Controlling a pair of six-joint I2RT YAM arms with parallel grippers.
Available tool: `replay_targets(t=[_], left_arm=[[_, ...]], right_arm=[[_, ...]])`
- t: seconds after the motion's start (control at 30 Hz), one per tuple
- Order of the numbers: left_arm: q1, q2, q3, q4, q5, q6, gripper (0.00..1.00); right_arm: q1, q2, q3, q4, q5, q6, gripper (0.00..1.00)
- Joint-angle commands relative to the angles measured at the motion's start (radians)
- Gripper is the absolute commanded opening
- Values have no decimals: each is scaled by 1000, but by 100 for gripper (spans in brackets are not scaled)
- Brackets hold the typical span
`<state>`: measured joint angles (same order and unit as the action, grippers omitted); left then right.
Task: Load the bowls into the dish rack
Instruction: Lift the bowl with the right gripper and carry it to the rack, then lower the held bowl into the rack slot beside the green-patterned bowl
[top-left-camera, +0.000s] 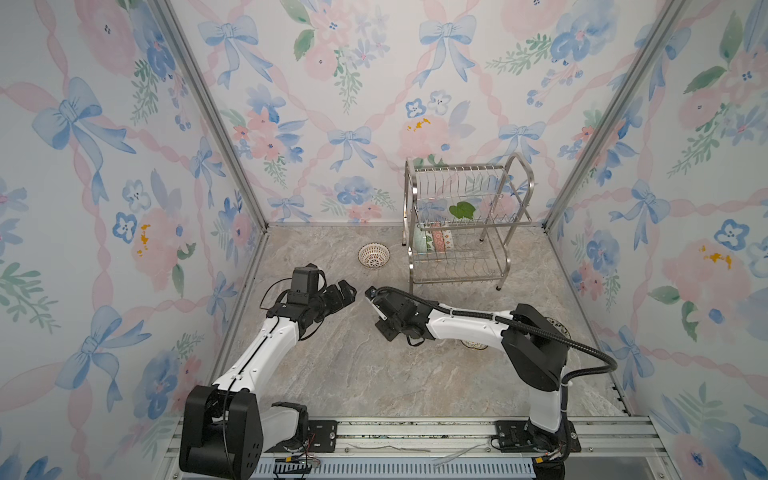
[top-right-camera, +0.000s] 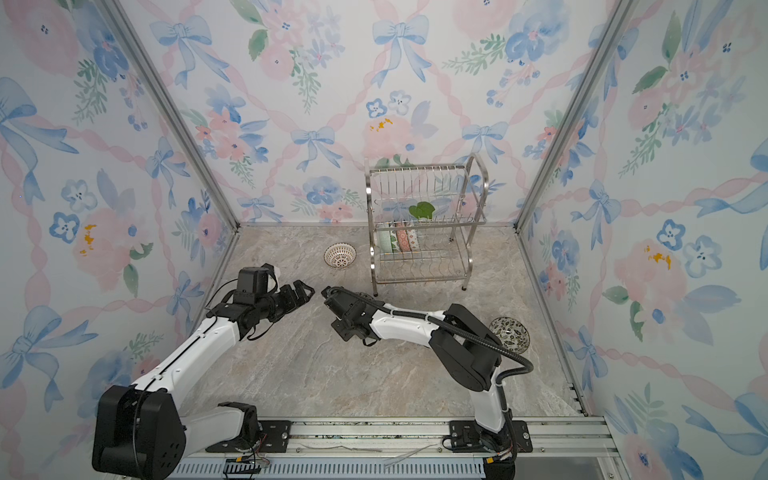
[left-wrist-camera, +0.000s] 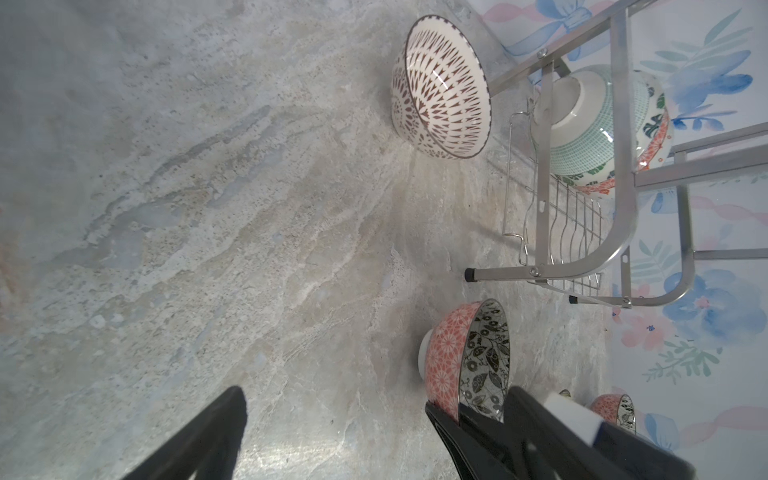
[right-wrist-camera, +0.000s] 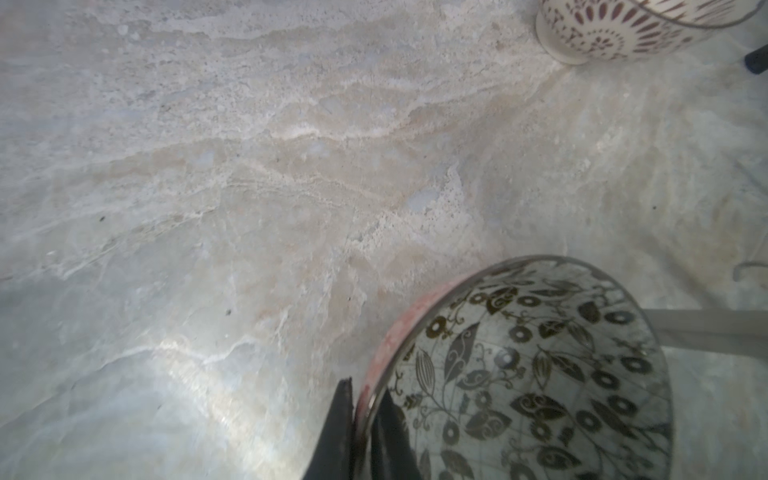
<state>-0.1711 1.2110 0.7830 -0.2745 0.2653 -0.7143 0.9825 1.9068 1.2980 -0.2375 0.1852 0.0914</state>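
My right gripper (right-wrist-camera: 365, 386) is shut on the rim of a dark floral bowl (right-wrist-camera: 540, 374) that is red outside (left-wrist-camera: 444, 357). The bowl stays upright and low at the table's middle, and I cannot tell whether it touches the table. In both top views the wrist (top-left-camera: 371, 293) covers it. Just left of it, my left gripper (top-left-camera: 347, 291) (left-wrist-camera: 376, 392) is open and empty. A brown lattice bowl (top-left-camera: 374, 256) (left-wrist-camera: 440, 89) stands left of the dish rack (top-left-camera: 521, 166) (top-right-camera: 478, 166). Three bowls (top-left-camera: 432, 241) stand on edge in the rack's lower tier and a green leaf bowl (top-left-camera: 462, 210) sits above.
A second dark floral bowl (top-right-camera: 509, 334) sits on the table right of my right elbow. A bit of another rim (top-left-camera: 473, 344) shows under the right forearm. Papered walls close three sides. An aluminium rail (top-left-camera: 415, 432) runs along the front.
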Motion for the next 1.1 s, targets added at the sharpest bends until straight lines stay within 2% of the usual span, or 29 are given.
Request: replay_targets(t=[0.0,0.27,0.43,0.57,0.77,0.83,1.07], left_arm=[[-52,2,56,9,-62,-4,98],[-184,24,141,20,-180,32,98],[-258,76,181,56,-181,60,98],[-328,154,241,55,-201,97,98],[-395,271,336,53,-172,107,98],[-403,306,366,54,-143,104,98],[-431,393,456,54,-166,101,98]], right_arm=[[-51,-173,-74,84,-101,29,0],[-271,-500,-313,316,-357,147,0],[-451,-574,-390,411,-420,208,0],[-581,-565,-412,496,-470,270,0],[-713,-491,-403,612,-518,338,0],[-749,-449,-392,663,-543,375,0],[-816,-301,-341,824,-578,470,0]])
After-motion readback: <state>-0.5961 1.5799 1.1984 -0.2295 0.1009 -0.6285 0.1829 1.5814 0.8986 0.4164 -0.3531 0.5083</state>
